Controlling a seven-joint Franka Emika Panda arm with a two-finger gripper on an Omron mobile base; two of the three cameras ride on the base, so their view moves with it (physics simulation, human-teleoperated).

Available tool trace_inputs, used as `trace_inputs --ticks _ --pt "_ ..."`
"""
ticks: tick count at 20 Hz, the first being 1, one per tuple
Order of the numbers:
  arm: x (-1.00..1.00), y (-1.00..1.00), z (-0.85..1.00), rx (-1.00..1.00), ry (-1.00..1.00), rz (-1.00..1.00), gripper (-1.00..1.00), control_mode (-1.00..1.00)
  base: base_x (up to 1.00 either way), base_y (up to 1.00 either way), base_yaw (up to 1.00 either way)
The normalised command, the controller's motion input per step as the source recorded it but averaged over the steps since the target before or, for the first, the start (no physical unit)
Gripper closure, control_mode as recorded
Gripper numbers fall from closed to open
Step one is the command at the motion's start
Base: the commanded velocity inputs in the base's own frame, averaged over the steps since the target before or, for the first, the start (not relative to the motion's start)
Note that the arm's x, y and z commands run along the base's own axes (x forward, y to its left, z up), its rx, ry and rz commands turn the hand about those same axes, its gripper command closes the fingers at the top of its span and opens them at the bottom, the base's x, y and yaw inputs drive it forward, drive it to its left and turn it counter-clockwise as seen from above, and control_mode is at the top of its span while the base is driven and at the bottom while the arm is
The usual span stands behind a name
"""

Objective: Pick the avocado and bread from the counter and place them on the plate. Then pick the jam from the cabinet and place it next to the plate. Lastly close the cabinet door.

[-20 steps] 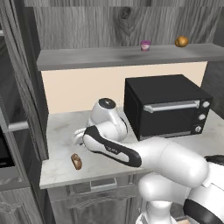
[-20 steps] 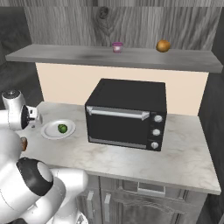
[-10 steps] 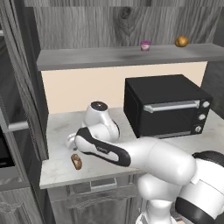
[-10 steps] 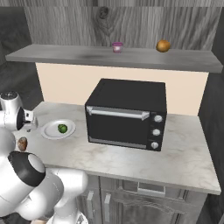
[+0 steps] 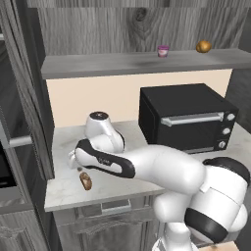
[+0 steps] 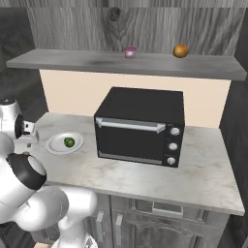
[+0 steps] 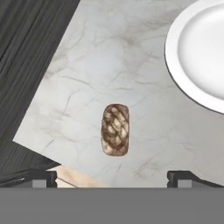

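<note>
Hand view: gripper [image 7: 113,177] points straight down at the counter [image 7: 109,65], fingers spread wide with nothing between them. The bread [image 7: 115,129] lies flat on the stone below, in line with the gap but not touched. The plate [image 7: 197,57] rim curves in at the upper right, near the bread but apart from it. The counter's edge runs diagonally to the left of the bread, dark side panel past it.

Left base view: bread [image 5: 86,181] lies near the front left edge of the counter [image 5: 63,142], just under the arm's wrist; the arm covers the plate here. Bare stone runs left of the bread up to the dark side panel; little room toward the front edge.

Right base view fills that in: plate [image 6: 64,143] at the counter's left end with the avocado [image 6: 69,142] on it, microwave [image 6: 140,125] well to its right. The arm hides the bread in this view.

Jam [image 5: 163,51] stands on the cabinet [image 5: 142,62] shelf, well apart from an orange-brown fruit [image 5: 203,46] farther right. Open counter [image 6: 193,169] right of the microwave.
</note>
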Motion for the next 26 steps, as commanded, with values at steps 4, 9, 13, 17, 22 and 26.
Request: trace_inputs --ticks 4,9,13,17,22,26 --pt "0.00 0.01 -0.26 -0.08 0.02 0.00 -1.00 -1.00 0.00 0.00 0.00" --pt "0.00 0.03 -0.25 -0.03 0.01 0.00 -1.00 -1.00 0.00 0.00 0.00" --pt "0.00 0.04 -0.19 0.00 0.02 0.00 -1.00 -1.00 0.00 0.00 0.00" --pt "0.00 0.01 -0.22 0.00 0.02 0.00 -1.00 -1.00 0.00 0.00 0.00" --pt "0.00 0.00 -0.23 0.00 0.00 0.00 -1.00 -1.00 0.00 0.00 0.00" --pt "0.00 0.00 -0.16 0.00 0.00 0.00 -1.00 -1.00 0.00 0.00 0.00"
